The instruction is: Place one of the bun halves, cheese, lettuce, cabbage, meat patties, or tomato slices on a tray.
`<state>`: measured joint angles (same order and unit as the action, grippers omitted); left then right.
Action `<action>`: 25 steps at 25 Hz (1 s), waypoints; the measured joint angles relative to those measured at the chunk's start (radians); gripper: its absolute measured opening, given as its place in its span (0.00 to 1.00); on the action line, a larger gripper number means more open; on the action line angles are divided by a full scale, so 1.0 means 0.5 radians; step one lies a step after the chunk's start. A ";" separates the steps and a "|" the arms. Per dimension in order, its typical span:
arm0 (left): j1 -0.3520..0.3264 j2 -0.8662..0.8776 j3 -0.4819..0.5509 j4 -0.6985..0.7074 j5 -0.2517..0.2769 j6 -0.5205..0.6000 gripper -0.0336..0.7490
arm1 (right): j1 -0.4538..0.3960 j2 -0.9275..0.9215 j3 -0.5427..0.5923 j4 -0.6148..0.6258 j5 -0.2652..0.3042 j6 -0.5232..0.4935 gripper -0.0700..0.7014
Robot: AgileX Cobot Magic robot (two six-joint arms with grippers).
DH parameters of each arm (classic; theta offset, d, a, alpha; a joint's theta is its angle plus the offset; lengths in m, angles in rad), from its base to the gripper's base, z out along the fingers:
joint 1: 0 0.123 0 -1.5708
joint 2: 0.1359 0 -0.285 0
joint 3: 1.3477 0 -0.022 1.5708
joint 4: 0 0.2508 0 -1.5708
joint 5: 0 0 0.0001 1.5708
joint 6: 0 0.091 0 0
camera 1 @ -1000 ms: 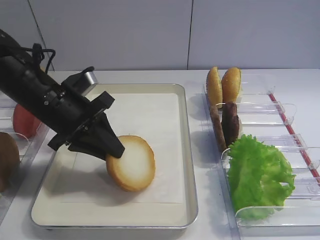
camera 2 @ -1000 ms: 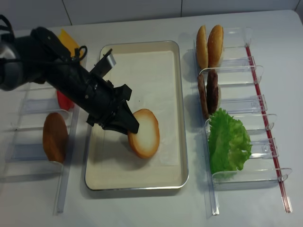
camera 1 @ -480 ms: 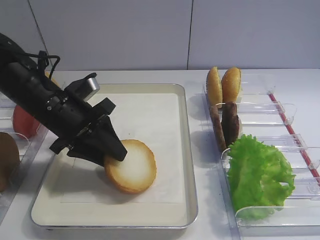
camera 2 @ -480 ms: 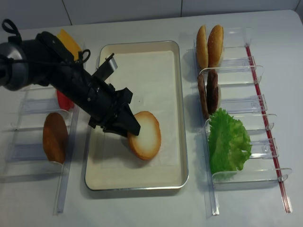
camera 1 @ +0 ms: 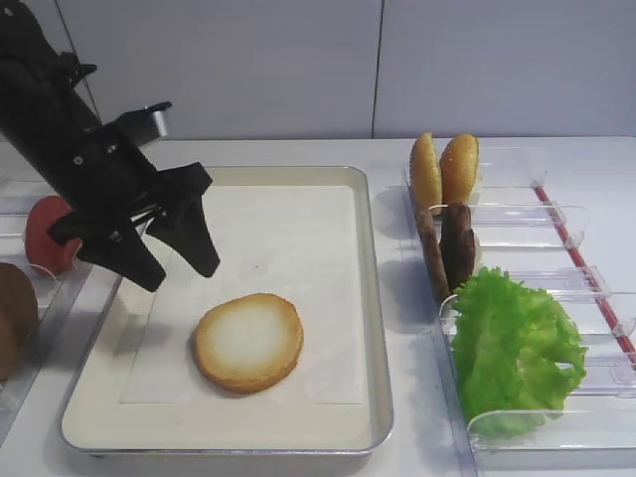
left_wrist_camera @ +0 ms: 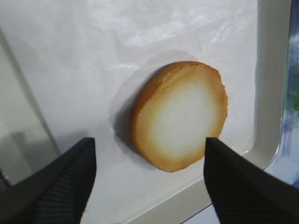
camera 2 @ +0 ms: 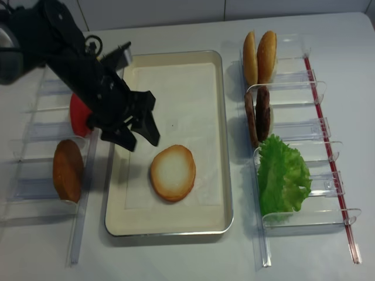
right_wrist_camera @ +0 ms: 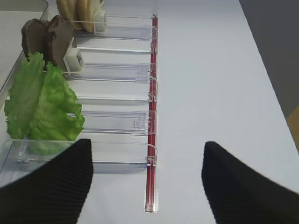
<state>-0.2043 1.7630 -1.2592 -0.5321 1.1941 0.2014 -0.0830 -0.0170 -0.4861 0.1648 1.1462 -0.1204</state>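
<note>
A bun half (camera 1: 248,341) (camera 2: 173,172) (left_wrist_camera: 180,116) lies flat, pale cut face up, on the paper liner of the cream tray (camera 1: 288,175) (camera 2: 176,88). My left gripper (camera 1: 179,273) (camera 2: 142,143) (left_wrist_camera: 148,140) hangs open above and to the left of the bun, touching nothing. My right gripper (right_wrist_camera: 147,143) is open and empty over the bare table by the right holders. The lettuce (camera 1: 517,343) (right_wrist_camera: 42,107), the meat patties (camera 1: 452,243) (camera 2: 258,114) and a tomato slice (camera 1: 45,234) (camera 2: 79,114) sit in the holders. Cheese and cabbage are out of view.
Clear plastic divided holders (camera 2: 293,76) flank the tray on both sides. Two golden bun halves (camera 1: 444,169) stand on edge at the back right. A darker brown domed bun piece (camera 2: 67,170) rests in the left holder. A red strip (right_wrist_camera: 150,140) runs along the right holders.
My left gripper opened, let go of the bun half, and drew back toward the left. The bun half, tilted in the jaws before, now lies flat on the tray.
</note>
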 joint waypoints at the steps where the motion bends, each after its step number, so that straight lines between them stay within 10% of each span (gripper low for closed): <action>1: -0.004 -0.036 -0.016 0.057 0.004 -0.059 0.64 | 0.000 0.000 0.000 0.000 0.000 0.000 0.74; 13: -0.039 -0.769 0.156 0.949 0.051 -0.498 0.61 | 0.000 0.000 0.000 0.000 0.000 0.000 0.74; 25: -0.039 -1.965 0.829 1.045 0.109 -0.528 0.60 | 0.000 0.000 0.000 0.000 0.000 0.000 0.74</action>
<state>-0.2238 0.7805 -0.8447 -0.0094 1.2487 -0.0625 -0.0830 -0.0170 -0.4861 0.1648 1.1462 -0.1204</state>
